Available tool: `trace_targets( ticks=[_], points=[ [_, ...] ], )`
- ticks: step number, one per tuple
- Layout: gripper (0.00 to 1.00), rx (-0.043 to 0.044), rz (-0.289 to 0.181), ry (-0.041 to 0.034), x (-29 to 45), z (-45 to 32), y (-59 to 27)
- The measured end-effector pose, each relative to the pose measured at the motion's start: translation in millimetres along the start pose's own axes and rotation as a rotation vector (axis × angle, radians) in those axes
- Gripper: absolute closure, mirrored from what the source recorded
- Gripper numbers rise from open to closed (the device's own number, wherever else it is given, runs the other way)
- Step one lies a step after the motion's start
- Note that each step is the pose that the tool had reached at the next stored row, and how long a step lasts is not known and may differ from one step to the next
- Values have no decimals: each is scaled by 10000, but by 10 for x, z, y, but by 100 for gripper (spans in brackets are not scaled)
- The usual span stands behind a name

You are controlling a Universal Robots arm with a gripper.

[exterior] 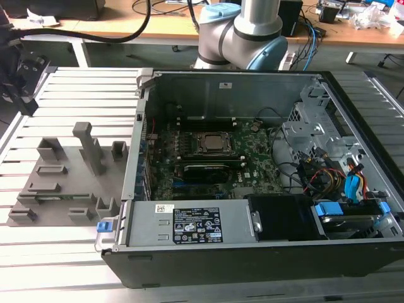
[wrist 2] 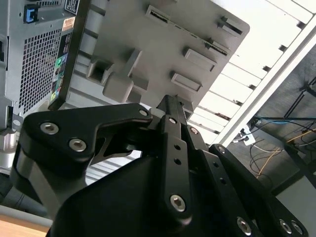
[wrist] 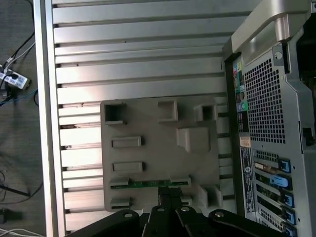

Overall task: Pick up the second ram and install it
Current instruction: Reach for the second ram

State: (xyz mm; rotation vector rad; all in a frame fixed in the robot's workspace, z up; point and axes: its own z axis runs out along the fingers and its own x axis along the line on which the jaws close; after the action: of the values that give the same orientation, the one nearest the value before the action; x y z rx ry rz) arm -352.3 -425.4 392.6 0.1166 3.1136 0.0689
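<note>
Black gripper (wrist: 169, 191), fingertips drawn together on nothing, hangs over the second ram (wrist: 148, 183), clear of it. This thin green board sits in a slot of the grey fixture plate (wrist: 158, 133), along the plate's six-o'clock edge in the exterior view. The plate rests on the slatted aluminium table (exterior: 69, 95), at nine o'clock of the open computer case (exterior: 252, 233). The motherboard (exterior: 208, 158) lies inside the case, and the arm base (exterior: 240, 31) stands at twelve o'clock.
</note>
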Motion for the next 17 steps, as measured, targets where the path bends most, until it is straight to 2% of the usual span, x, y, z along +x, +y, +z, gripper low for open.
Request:
trace_targets(
  ticks=[10, 14, 17],
  points=[
    [89, 0, 0, 0, -11, 2, -178],
    [89, 1, 0, 1, -17, 2, -307],
    [89, 0, 1, 1, -17, 2, -309]
  ],
)
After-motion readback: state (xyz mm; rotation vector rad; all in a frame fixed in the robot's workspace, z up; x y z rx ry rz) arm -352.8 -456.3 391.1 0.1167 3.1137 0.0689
